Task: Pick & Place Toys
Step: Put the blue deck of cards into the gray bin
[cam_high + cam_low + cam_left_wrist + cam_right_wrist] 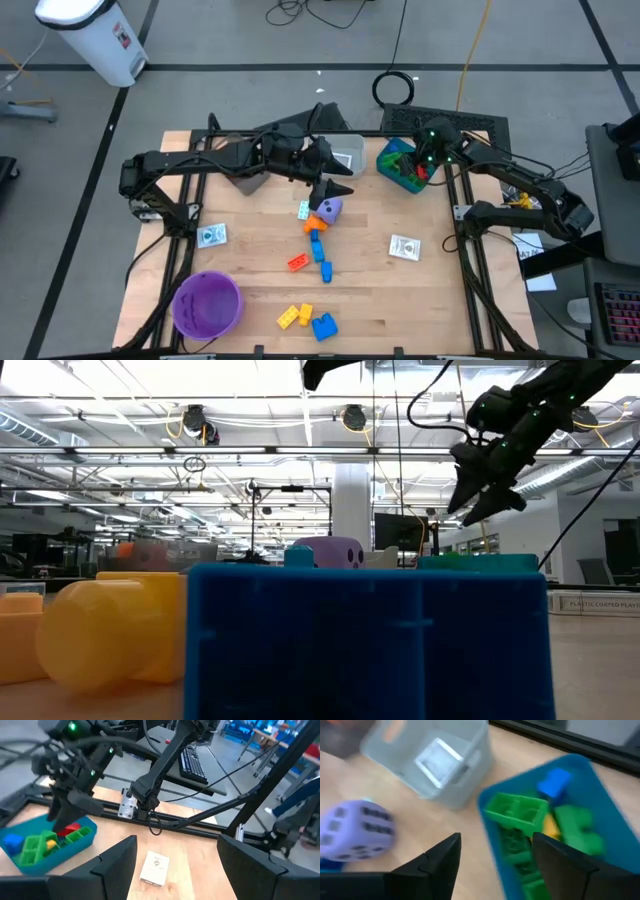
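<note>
Two dark arms over a pale wooden table [250, 255]. Left gripper [338, 190] reaching above the middle of the table, well above the purple dotted plastic die [329, 208], fingers [117, 860] spread wide with nothing between them. Right gripper [425, 160] hanging over the teal plastic bin [387, 160] at the far right part of the table, jaws also wide apart and empty. Inside this bin several green bricks [516, 810], one blue brick [553, 781], some yellow and red ones. Beside it a clear grey bin [451, 775] with one whitish square card [440, 762] in it. Near the die a short line of small orange and blue bricks [318, 250], one red-orange brick [297, 263] just beside. Two more flat whitish cards on the wood, one at left [211, 235], one at right [404, 247]. Near the front edge a yellow brick [294, 317] touching a blue brick [324, 326], and a round purple bowl [207, 303] at the left.
</note>
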You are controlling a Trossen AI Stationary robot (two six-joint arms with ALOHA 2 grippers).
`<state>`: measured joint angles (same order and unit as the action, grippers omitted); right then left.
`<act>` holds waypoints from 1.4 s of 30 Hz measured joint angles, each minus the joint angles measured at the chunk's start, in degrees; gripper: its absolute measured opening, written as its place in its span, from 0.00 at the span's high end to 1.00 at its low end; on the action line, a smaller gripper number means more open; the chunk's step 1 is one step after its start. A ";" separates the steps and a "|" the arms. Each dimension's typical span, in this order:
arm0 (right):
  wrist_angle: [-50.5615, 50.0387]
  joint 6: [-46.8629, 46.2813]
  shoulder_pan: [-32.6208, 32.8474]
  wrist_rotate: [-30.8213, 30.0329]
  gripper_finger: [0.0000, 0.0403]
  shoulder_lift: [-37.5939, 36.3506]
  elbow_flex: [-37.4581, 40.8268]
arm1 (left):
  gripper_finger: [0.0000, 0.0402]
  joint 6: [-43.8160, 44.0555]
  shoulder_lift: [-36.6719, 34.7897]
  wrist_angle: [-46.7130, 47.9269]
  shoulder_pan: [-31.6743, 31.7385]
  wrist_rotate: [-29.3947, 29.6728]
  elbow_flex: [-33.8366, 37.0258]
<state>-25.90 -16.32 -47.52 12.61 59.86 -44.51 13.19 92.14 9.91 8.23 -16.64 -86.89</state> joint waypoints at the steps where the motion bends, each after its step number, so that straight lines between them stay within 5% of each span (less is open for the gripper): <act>1: 1.13 -0.96 0.04 1.84 0.41 -0.02 0.00 | 0.30 1.12 0.00 0.00 0.00 0.00 0.00; 8: 14.97 -10.40 2.81 13.22 0.42 -0.02 -0.01 | 0.30 6.79 0.00 -1.61 0.04 0.05 0.00; 16: 30.60 -20.77 9.85 13.19 0.42 -0.04 -0.04 | 0.30 8.29 0.02 -7.04 -0.04 0.20 0.00; 27: 38.12 -20.70 21.49 12.49 0.42 -0.04 -0.07 | 0.30 11.26 -1.48 -5.86 -0.89 -6.22 0.07; 33: 37.96 -20.22 25.76 9.64 0.42 -0.04 -0.07 | 0.30 8.51 -4.19 -0.85 -4.26 -1.22 0.04; 42: 37.66 -20.72 32.38 9.07 0.42 -0.04 -0.07 | 0.30 7.38 -9.04 20.50 -11.78 10.15 0.02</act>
<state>11.75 -37.04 -15.14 21.68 59.81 -44.58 20.57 83.10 30.42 -3.55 -6.50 -86.87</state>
